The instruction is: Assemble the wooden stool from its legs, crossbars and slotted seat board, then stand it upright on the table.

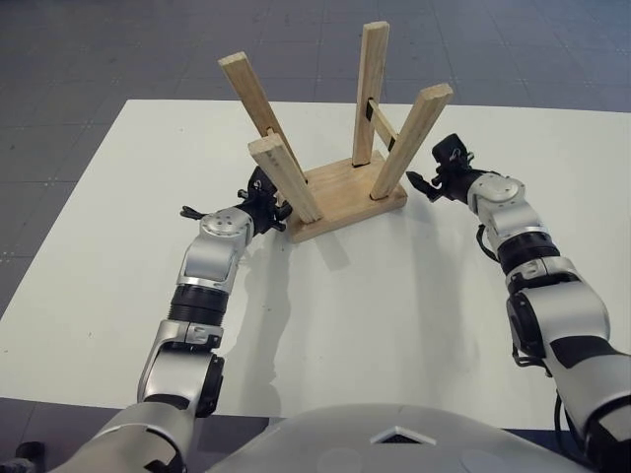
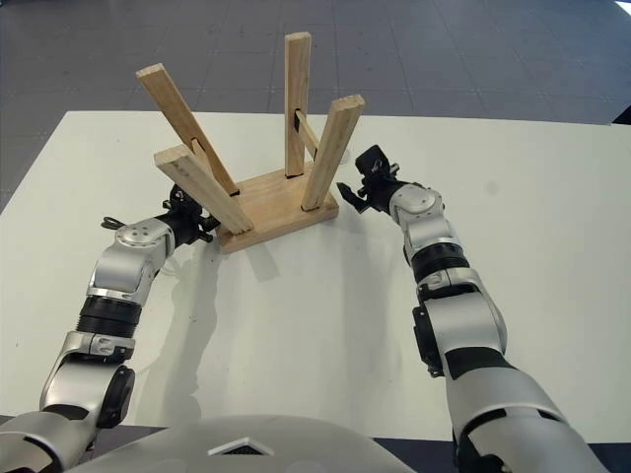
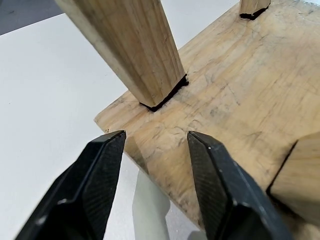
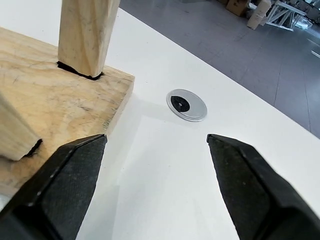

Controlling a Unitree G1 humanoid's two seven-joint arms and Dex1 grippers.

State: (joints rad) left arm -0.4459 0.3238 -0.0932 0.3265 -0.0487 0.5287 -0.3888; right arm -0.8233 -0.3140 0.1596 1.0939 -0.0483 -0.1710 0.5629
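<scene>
**Left gripper (image 3: 156, 136) and right gripper (image 4: 156, 137) flanking the upturned stool (image 1: 345, 192)**

Both grippers are standing spread and pinching nothing. I am holding the left one at the near-left corner of the seat board (image 3: 235, 95) and the right one just beside the board's right edge, apart from it. The stool is resting upside down on the table (image 1: 394, 315), legs (image 1: 373, 89) pointing up. Turning it over looks like the remaining step. The board's long axis is running between my hands, and the left is nearer.

A white counter (image 1: 375, 325) stands on a dark grey tiled floor (image 1: 99, 49). A round metal cable port (image 4: 186, 105) sits in the counter top. Cardboard boxes (image 4: 235, 6) stand far behind.
</scene>
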